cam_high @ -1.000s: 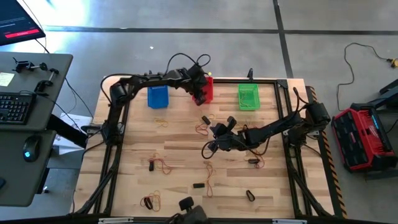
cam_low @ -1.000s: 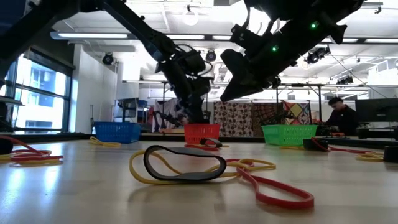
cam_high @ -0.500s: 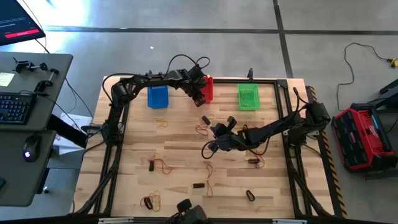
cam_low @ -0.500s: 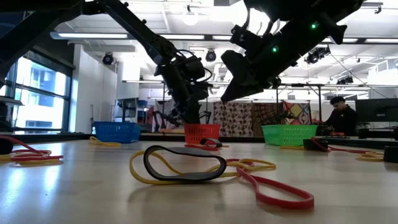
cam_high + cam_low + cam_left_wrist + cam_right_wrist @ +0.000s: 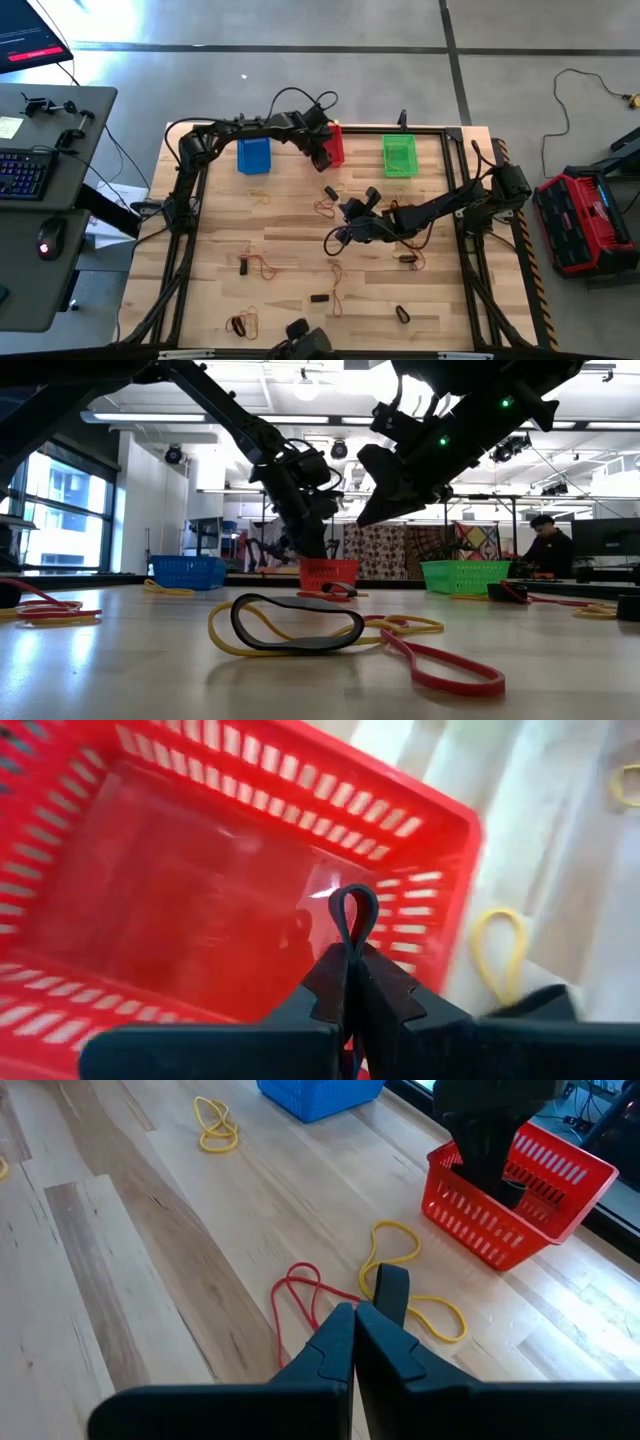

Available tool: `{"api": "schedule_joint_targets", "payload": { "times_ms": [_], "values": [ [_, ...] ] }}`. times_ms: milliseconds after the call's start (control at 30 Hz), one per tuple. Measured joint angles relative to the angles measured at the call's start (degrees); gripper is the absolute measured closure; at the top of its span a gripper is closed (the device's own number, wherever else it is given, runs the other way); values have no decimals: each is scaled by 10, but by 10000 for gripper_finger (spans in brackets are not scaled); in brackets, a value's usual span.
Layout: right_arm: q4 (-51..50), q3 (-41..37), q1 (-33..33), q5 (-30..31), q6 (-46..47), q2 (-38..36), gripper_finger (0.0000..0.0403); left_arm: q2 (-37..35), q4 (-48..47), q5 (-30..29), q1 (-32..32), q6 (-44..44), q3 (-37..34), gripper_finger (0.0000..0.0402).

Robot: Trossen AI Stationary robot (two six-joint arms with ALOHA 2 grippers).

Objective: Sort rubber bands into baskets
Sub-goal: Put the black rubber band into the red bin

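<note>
My left gripper (image 5: pixel 352 960) hovers over the red basket (image 5: pixel 334 143) at the table's far side, shut on a dark rubber band (image 5: pixel 352 915). In the low view it (image 5: pixel 306 550) hangs just above the basket's rim (image 5: pixel 328 564). My right gripper (image 5: pixel 355 1318) is shut and empty, above mid-table (image 5: pixel 348 212). Just ahead of it a black band (image 5: pixel 392 1288), a red band (image 5: pixel 300 1295) and a yellow band (image 5: pixel 415 1305) lie flat on the wood. The blue basket (image 5: pixel 253 155) and the green basket (image 5: pixel 400 155) flank the red one. My left gripper pinches the dark band between its two fingertips (image 5: pixel 335 975), coming from above and pointing down into the red basket. A small loop of the band (image 5: pixel 352 900) stands out beyond the tips, lifted clear over the basket's floor.
More bands lie scattered: a yellow one near the blue basket (image 5: pixel 260 196), red and black ones at mid-left (image 5: pixel 255 265), several near the table's near edge (image 5: pixel 242 323), one to the right (image 5: pixel 408 259). A raised dark frame runs round the table (image 5: pixel 455 130). A desk with a keyboard (image 5: pixel 25 170) stands left.
My left gripper has drifted a little toward the table's left and sunk slightly over the red basket, still shut on the band. My right arm has kept still.
</note>
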Motion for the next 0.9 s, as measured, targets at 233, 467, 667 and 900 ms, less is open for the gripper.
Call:
{"api": "schedule_joint_targets", "payload": {
  "times_ms": [233, 467, 667, 900],
  "values": [
    [0, 0, 0, 0, 0, 0, 403, 0, 8, -47, 1, 11, 4, 389],
    [0, 0, 0, -3, 0, 0, 403, 0, -31, -46, 6, 57, 41, 367],
    [0, 0, 0, -4, 2, 0, 403, 0, -113, -46, 38, 110, 131, 390],
    [1, 0, 0, -4, 1, 0, 403, -1, -167, -39, 63, 188, 165, 398]
  ]
}}
